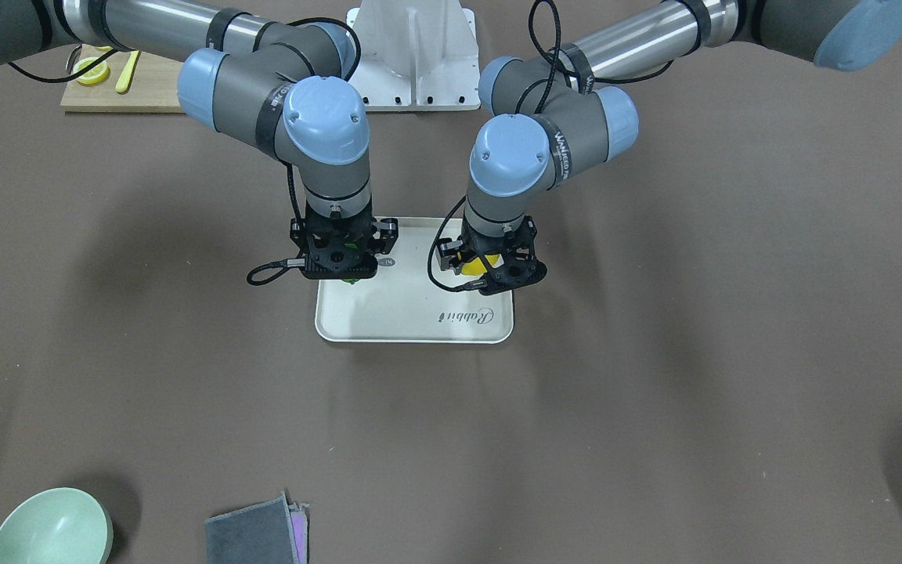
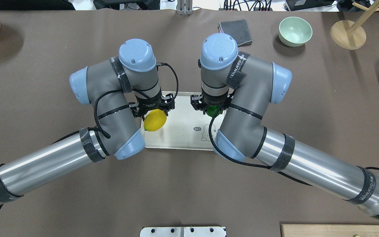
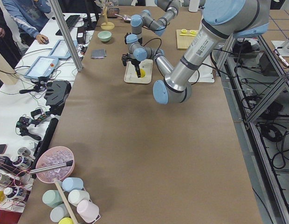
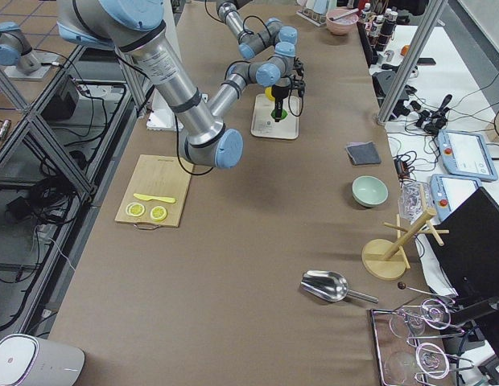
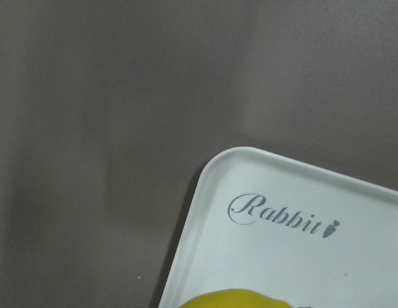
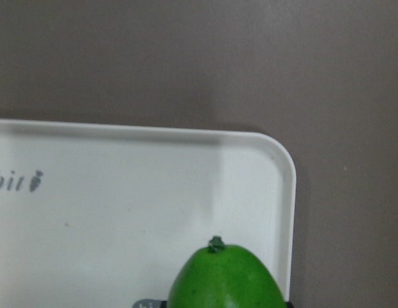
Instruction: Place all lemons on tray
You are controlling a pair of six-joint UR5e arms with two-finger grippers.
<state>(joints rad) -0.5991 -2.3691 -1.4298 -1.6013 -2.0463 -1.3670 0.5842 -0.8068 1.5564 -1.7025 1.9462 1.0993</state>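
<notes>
The yellow lemon (image 2: 155,120) is clamped in the left gripper (image 2: 153,110) over the tray's (image 2: 183,131) left rim, the green lemon (image 2: 213,111) in the right gripper (image 2: 212,107) near its right rim. Released there, either could be rolled off.

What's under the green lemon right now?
Under the green lemon: the tray, bare white floor near a rounded corner. The lemon's underside is covered, so contact can't be seen.

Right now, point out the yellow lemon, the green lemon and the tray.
yellow lemon (image 2: 155,120), overhead view, middle of its skin.
green lemon (image 6: 228,279), right wrist view, skin below its tip.
tray (image 1: 408,294), front-facing view, bare middle of its floor.
</notes>
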